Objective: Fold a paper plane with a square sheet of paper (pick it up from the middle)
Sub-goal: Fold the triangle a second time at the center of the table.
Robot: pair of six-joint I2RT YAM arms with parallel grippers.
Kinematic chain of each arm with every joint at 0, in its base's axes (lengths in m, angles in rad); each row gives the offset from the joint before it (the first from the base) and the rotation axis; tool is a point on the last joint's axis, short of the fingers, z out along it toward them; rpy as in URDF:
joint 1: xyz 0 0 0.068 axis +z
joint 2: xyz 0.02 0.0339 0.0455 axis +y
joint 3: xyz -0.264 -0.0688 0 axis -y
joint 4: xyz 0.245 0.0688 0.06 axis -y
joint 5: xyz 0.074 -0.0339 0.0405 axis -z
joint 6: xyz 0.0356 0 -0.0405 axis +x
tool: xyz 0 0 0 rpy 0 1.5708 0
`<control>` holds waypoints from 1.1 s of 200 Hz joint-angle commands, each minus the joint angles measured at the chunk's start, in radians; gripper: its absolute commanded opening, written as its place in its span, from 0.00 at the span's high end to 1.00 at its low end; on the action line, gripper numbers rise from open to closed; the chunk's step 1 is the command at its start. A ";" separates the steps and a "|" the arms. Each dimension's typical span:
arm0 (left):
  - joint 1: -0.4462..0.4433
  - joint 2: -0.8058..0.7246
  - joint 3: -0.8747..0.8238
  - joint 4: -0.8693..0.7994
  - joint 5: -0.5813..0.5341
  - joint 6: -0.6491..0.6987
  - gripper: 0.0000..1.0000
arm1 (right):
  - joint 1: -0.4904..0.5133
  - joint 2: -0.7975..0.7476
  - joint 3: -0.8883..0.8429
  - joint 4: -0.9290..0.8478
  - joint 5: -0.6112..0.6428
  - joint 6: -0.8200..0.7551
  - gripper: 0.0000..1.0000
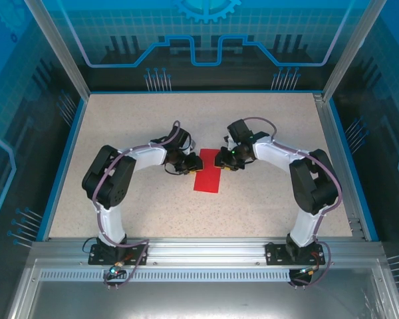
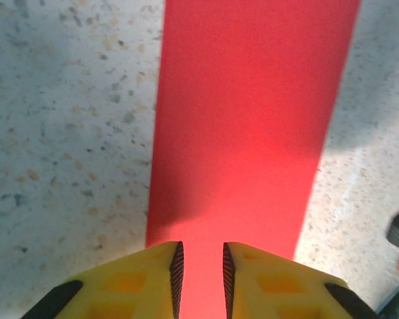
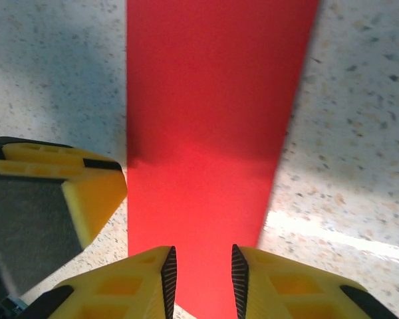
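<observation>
Left fingers (image 2: 139, 282): we see them slightly apart, red paper (image 2: 246, 133) under the gap.
Right fingers (image 3: 130, 289): likewise apart over it.

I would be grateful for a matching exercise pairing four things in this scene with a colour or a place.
Things:
1 paper
2 table
3 left tool
4 right tool

Descriptions:
A speckled beige
B at the paper's middle, right side
C bright red
D at the paper's middle, left side

Pairs: 1-C; 2-A; 3-D; 4-B
</observation>
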 commanded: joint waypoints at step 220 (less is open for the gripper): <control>0.138 -0.017 -0.069 0.126 0.242 -0.101 0.59 | 0.011 0.124 -0.068 0.058 0.007 -0.010 0.69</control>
